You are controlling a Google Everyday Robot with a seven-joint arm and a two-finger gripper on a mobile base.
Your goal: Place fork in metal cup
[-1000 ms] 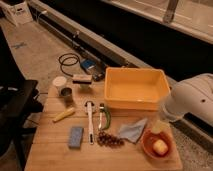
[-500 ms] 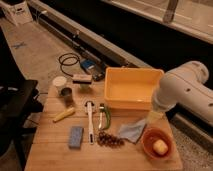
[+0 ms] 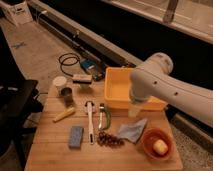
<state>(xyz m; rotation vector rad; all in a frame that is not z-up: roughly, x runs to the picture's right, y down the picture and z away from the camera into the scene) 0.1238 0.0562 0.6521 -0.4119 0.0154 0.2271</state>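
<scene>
The metal cup is small, dark and shiny, and stands upright at the table's back left, just in front of a white cup. Two utensils lie side by side mid-table: a long white-handled one and a shorter green-handled one. I cannot tell which of them is the fork. My white arm reaches in from the right over the yellow bin. My gripper hangs at the bin's front edge, right of the utensils and well away from the metal cup. Nothing shows in it.
On the wooden table lie a yellow banana-like piece, a blue sponge, a bunch of grapes, a grey-blue cloth and an orange bowl holding a yellow fruit. A small device and cables lie behind the table.
My arm has swung in from the right edge leftward, across the yellow bin toward the middle of the table. The objects on the table have not moved.
</scene>
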